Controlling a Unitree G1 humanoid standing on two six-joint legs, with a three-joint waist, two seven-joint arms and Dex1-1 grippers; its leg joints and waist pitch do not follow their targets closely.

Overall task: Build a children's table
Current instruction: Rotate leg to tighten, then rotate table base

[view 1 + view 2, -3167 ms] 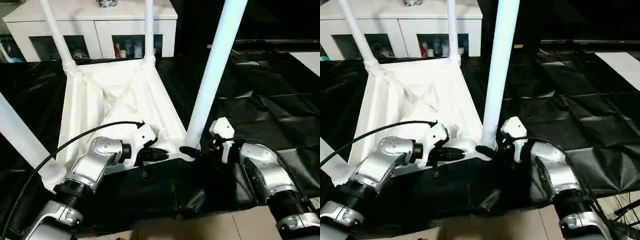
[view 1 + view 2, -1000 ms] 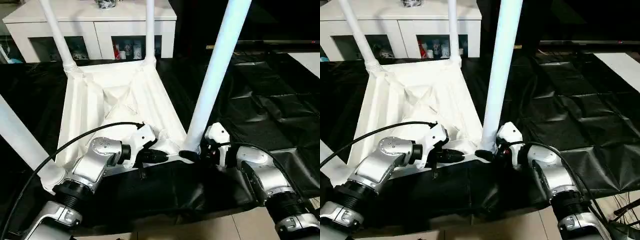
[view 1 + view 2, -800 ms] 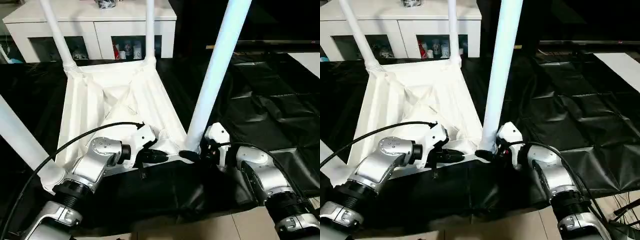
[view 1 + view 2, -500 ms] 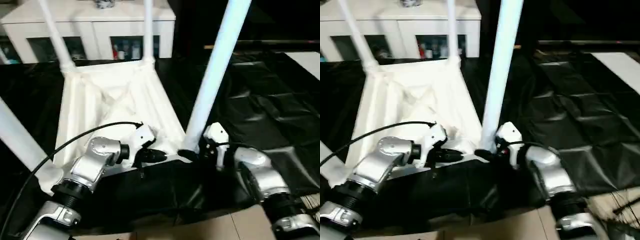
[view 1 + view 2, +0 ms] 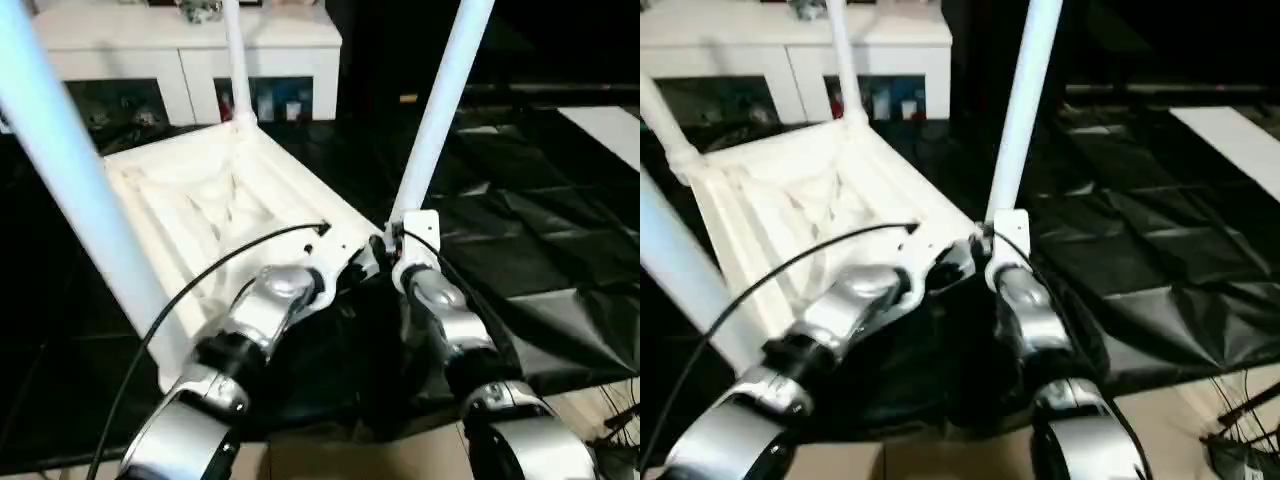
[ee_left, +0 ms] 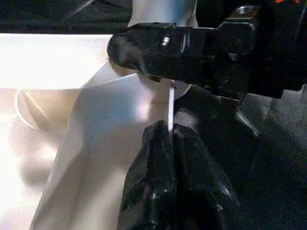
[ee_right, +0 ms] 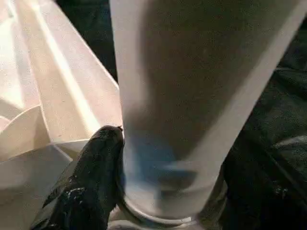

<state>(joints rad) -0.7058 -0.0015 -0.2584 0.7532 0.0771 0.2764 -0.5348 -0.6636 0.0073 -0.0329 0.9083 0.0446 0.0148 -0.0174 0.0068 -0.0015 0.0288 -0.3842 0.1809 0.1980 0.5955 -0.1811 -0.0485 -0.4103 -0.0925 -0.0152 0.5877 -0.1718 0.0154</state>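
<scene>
The upturned children's table (image 5: 215,205) is laid on black sheeting (image 5: 520,250) before a white cabinet (image 5: 190,55). Its near-corner leg (image 7: 192,96) is grasped at the base by the right gripper (image 7: 158,191); the adjoining rim is pinched by the clenched left gripper (image 6: 170,143).

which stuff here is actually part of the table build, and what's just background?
Part of the job:
- upside-down tabletop
- leg at the near corner, right gripper clamped around its base
- the other legs
- left gripper pinching the tabletop's rim

Just lying about:
- white cabinet
- black floor sheet
</scene>
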